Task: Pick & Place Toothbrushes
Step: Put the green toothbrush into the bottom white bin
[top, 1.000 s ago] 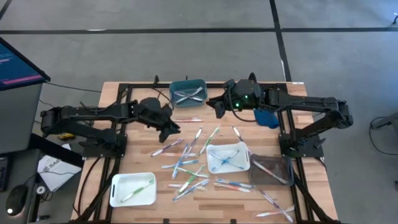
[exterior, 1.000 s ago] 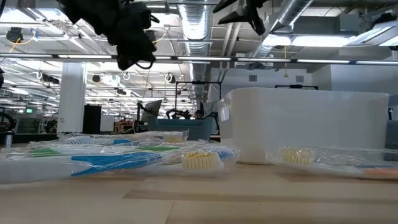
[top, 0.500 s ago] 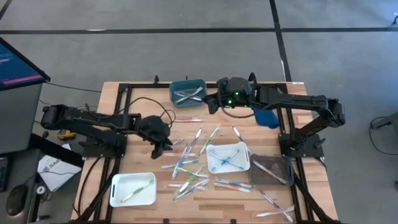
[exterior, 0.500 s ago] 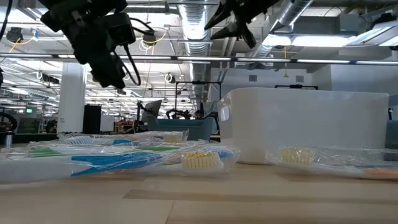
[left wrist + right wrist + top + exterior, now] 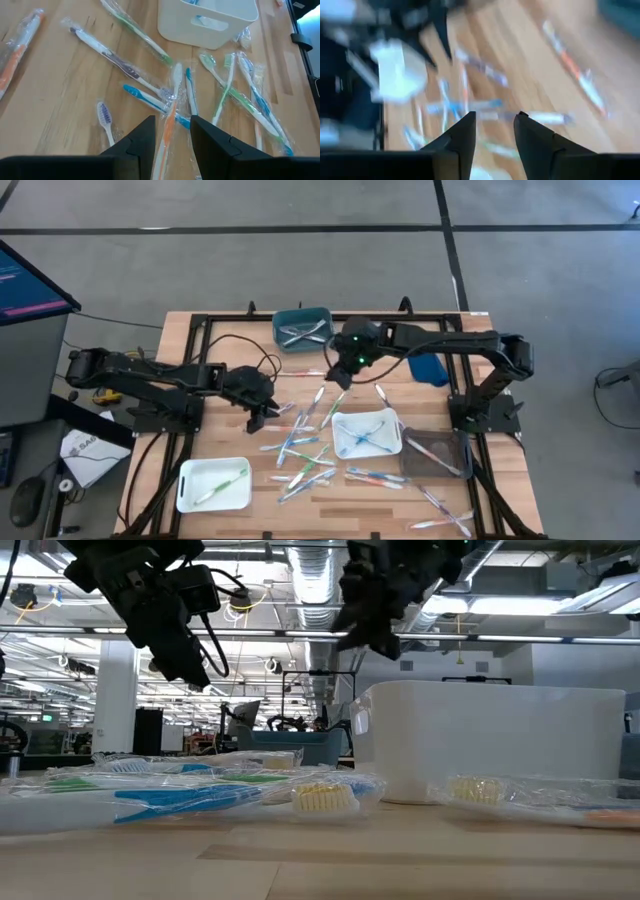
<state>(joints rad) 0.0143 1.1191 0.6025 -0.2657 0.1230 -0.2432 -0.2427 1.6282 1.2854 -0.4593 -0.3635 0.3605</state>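
Arms angled inward, left end effector (image 5: 262, 417) low above toothbrushes (image 5: 300, 450), fingers parted

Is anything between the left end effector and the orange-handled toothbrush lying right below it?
Nothing visible. The left end effector hangs open directly over the wrapped orange-handled toothbrush; only neighbouring toothbrushes lie beside it, a blue one crossing near its head.

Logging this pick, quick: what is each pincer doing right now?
Left pincer: open, empty, above the wrapped toothbrushes.
Right pincer: open, empty, in the air.
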